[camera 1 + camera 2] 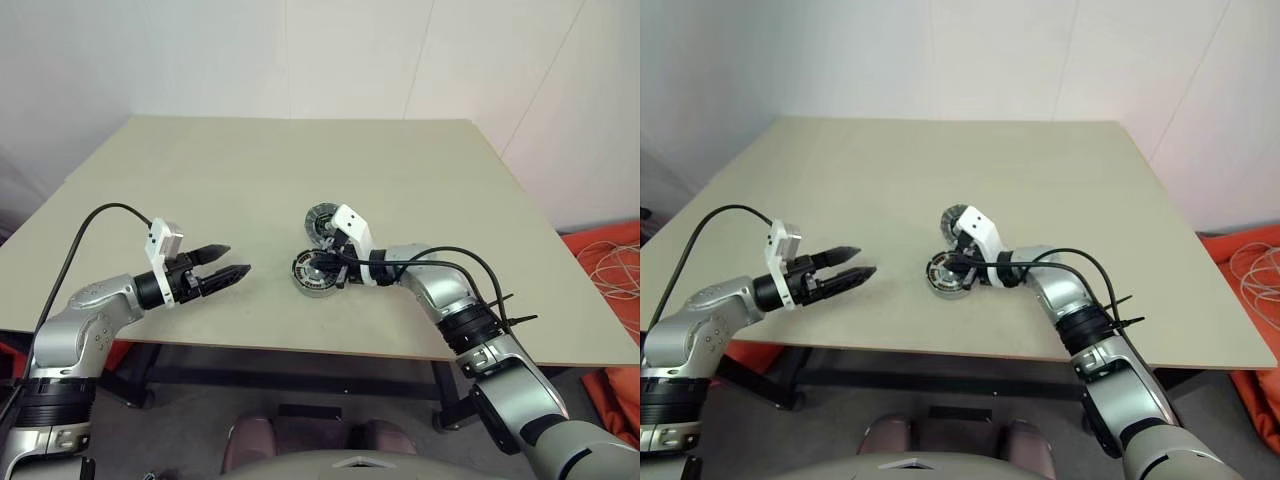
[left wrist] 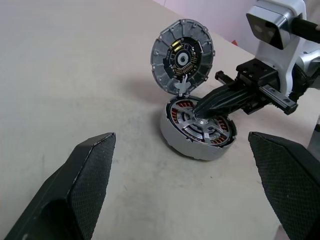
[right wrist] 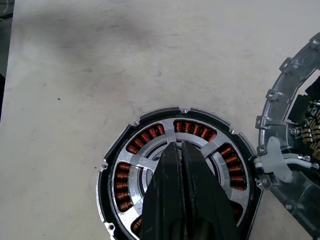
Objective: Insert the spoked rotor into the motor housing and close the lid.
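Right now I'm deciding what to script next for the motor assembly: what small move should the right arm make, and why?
Probably lift the right gripper off the spoked rotor, then bring the lid down. The rotor already sits inside the motor housing, copper coils showing between its spokes. The shut fingers rest on its hub, under the lid, which stands on its edge beside the housing.

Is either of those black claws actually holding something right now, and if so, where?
No. The right gripper is shut, its tips at the hub of the spoked rotor inside the motor housing, clasping nothing. The left gripper hangs open, apart.
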